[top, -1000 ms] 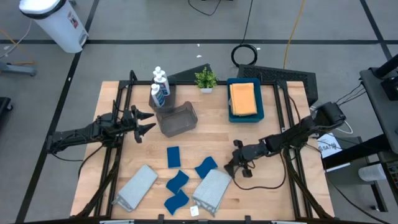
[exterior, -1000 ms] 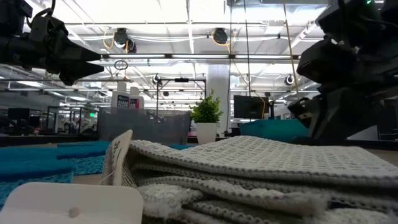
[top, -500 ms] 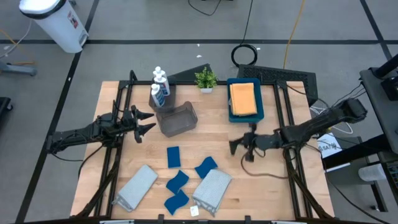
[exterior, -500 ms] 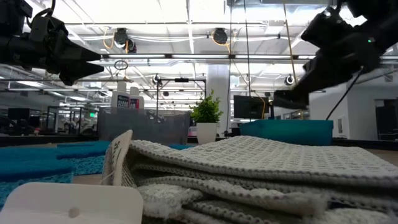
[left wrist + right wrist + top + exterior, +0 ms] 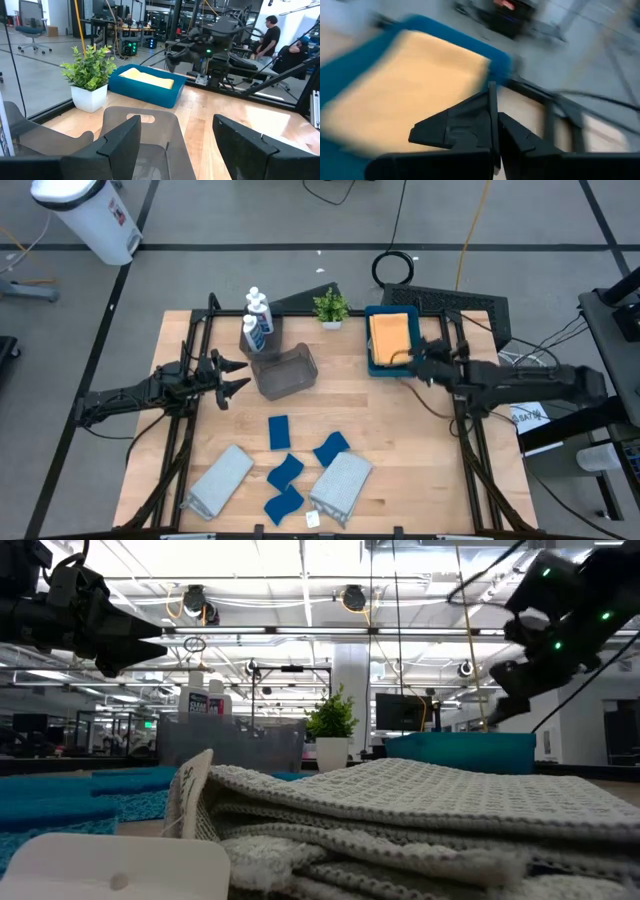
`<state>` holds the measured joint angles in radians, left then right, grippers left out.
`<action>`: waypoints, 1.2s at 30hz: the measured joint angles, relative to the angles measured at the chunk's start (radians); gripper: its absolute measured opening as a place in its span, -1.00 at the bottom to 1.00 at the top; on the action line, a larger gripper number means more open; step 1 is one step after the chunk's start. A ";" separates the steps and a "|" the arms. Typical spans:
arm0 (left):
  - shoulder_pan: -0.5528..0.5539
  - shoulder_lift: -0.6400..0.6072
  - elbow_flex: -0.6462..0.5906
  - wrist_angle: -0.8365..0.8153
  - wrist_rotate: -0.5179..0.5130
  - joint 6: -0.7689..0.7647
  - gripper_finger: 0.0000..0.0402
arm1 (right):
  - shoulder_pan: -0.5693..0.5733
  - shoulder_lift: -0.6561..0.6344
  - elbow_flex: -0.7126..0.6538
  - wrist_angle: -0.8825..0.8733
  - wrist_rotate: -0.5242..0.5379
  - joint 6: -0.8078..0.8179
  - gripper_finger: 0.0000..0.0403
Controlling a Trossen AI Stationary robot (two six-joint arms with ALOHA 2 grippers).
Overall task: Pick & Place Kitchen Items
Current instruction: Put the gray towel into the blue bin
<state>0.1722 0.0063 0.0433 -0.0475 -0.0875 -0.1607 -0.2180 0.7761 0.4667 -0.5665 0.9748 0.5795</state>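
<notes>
Two folded grey cloths [image 5: 218, 480] [image 5: 342, 483] and several blue sponges [image 5: 285, 472] lie flat on the near half of the table. White bottles [image 5: 257, 320] stand at the far left. A folded orange cloth [image 5: 392, 338] lies in the blue tray [image 5: 372, 365]. My right gripper [image 5: 407, 358] hovers at the tray's near right corner, shut on nothing; its wrist view shows the shut fingers [image 5: 494, 125] over the orange cloth [image 5: 410, 100]. My left gripper [image 5: 235, 376] waits open and level beside the grey bin [image 5: 286, 370].
A potted plant [image 5: 331, 307] stands at the far edge, left of the tray. The grey bin stands upright near the bottles. Bare wood shows in the table's middle and right. Dark frame rails [image 5: 470, 460] run along both sides. People stand beyond the table [image 5: 270, 35].
My right gripper has risen from beside the right grey cloth near the table's front and swung toward the far edge, ending at the blue tray's near right corner. It has turned and rolled on the way. No object has moved.
</notes>
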 joint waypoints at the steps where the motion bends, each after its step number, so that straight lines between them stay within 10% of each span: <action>1: 0.000 0.000 0.000 0.000 0.000 0.000 0.25 | -0.053 0.005 0.000 -0.013 0.004 -0.001 -1.00; 18: 0.000 0.000 0.000 0.000 0.000 0.000 0.25 | -0.822 0.050 -0.257 0.344 -0.021 -0.356 -1.00; 36: 0.000 0.000 0.000 0.000 0.000 0.000 0.25 | -0.887 0.023 -0.269 0.435 -0.141 -0.469 -0.31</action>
<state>0.1724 0.0063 0.0433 -0.0477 -0.0875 -0.1604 -1.1049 0.7986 0.1974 -0.1316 0.8333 0.1110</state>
